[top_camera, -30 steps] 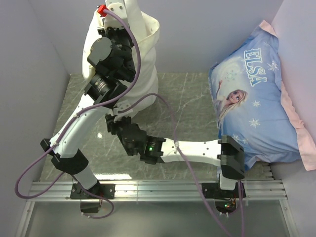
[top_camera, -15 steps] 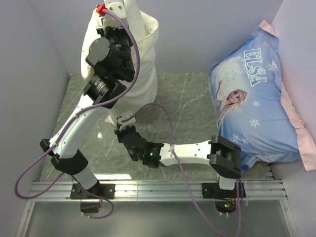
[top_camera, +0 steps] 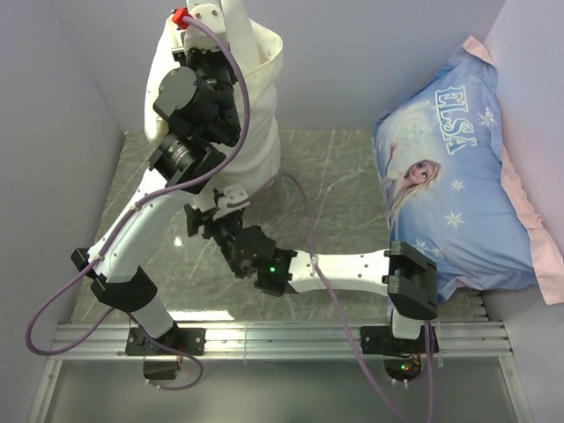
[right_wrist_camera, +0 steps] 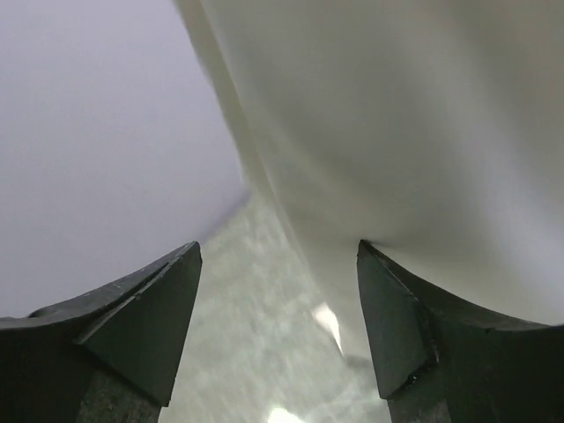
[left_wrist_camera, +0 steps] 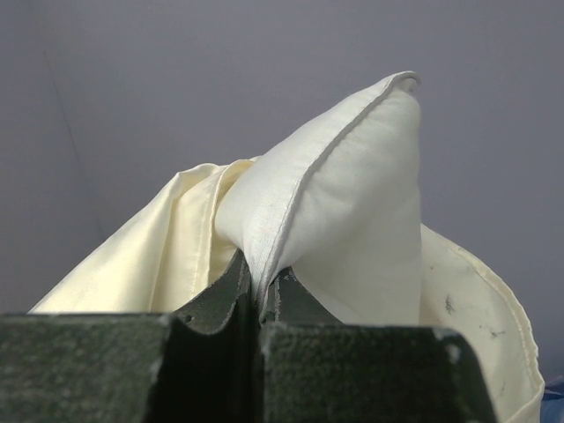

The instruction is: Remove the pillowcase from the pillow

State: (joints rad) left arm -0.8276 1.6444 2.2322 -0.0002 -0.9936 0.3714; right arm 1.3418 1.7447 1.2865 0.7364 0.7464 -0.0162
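My left gripper [top_camera: 210, 40] is raised high at the back left. In the left wrist view the left gripper [left_wrist_camera: 262, 295] is shut on a plump white seamed corner of the pillow [left_wrist_camera: 352, 203]. The cream pillowcase [left_wrist_camera: 159, 256] bunches round that corner, and its hemmed mouth shows at the right. In the top view the pillowcase [top_camera: 256, 115] hangs as a long bundle down to the table. My right gripper [top_camera: 222, 210] is open at the bundle's lower end. In the right wrist view the right gripper [right_wrist_camera: 278, 247] has one finger touching the pillowcase [right_wrist_camera: 397, 132] above it.
A large blue Elsa-print pillow [top_camera: 454, 167] with a pink edge leans against the right wall. Grey walls close in the left and back. The marble-pattern table [top_camera: 335, 176] lies between the bundle and the Elsa pillow. A metal rail [top_camera: 282, 335] runs along the near edge.
My right gripper drew back towards the near edge, then moved forward and left again to the bundle's lower end. The left arm and the hanging bundle have barely moved.
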